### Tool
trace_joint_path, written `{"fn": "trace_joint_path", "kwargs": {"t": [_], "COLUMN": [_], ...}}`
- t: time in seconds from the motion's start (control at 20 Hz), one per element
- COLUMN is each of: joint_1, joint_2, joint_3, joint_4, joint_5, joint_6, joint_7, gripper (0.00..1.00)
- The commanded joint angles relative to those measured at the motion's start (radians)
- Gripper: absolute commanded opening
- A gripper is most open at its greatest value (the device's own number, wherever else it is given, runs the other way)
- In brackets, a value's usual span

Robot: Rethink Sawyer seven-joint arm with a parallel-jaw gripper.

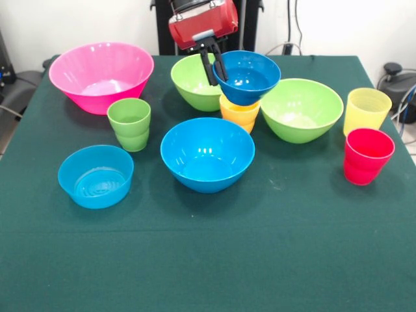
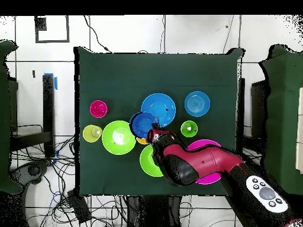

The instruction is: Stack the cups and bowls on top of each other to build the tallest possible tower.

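One small dark blue bowl (image 1: pixel 247 77) is sitting tilted over the orange-yellow cup (image 1: pixel 240 112), with the tool (image 1: pixel 215 65) pinching its rim.

From the front, the tool's two black fingers are closing on the near-left edge of this bowl, one inside and one outside. A lime green bowl (image 1: pixel 194 81) is standing just behind, another (image 1: pixel 301 109) beside on the right. The medium blue bowl (image 1: pixel 207 153) is lying in front on the green bench (image 1: pixel 208 260). From overhead, the dark blue bowl (image 2: pixel 142 123) is hiding most of the cup (image 2: pixel 142 140), and the red arm (image 2: pixel 195 162) is reaching across the pink bowl (image 2: pixel 207 177).
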Motion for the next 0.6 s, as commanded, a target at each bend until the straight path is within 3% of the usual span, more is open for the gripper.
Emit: {"fn": "trace_joint_path", "kwargs": {"t": [0.05,0.6], "joint_1": [0.065,0.139], "joint_2": [0.021,0.033], "joint_3": [-0.071,-0.171], "joint_4": [-0.051,-0.073], "joint_5": [-0.074,-0.087], "joint_6": [0.013,-0.069], "joint_7": [-0.006,0.01], "gripper": [0.0,0.0]}}
